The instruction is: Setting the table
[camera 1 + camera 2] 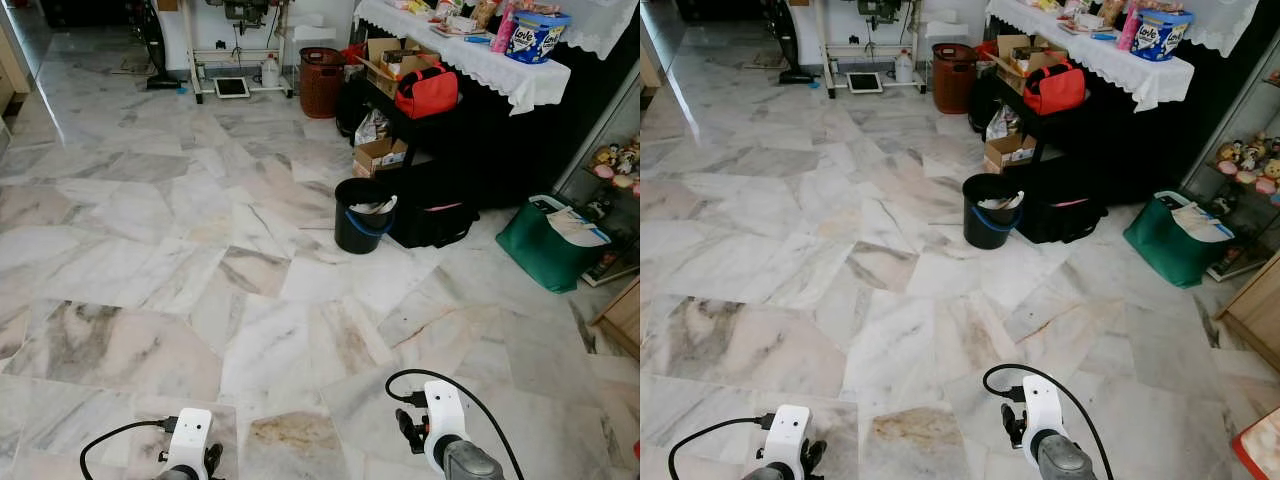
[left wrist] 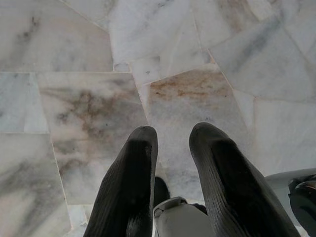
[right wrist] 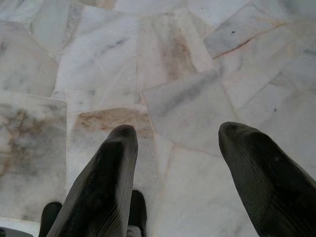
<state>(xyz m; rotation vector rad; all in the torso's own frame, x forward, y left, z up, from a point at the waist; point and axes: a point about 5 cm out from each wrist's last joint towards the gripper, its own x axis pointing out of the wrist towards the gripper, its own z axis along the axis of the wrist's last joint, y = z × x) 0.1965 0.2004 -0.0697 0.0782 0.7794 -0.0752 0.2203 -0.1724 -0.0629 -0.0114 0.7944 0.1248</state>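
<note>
Pale veined marble floor (image 1: 200, 250) stretches ahead to a long counter draped in white lace cloth (image 1: 470, 60) at the far right, well apart from the robot. Both arms hang low, the left pincer (image 2: 173, 136) and right pincer (image 3: 177, 136) each with fingers apart and empty. Tableware isn't identifiable yet; the blue-and-white printed tub (image 1: 535, 35) on the counter looks light and stiff, best taken by its sides

Head cameras facing down-forward, wrist cameras well above marble floor (image 1: 200, 230) (shared)
</note>
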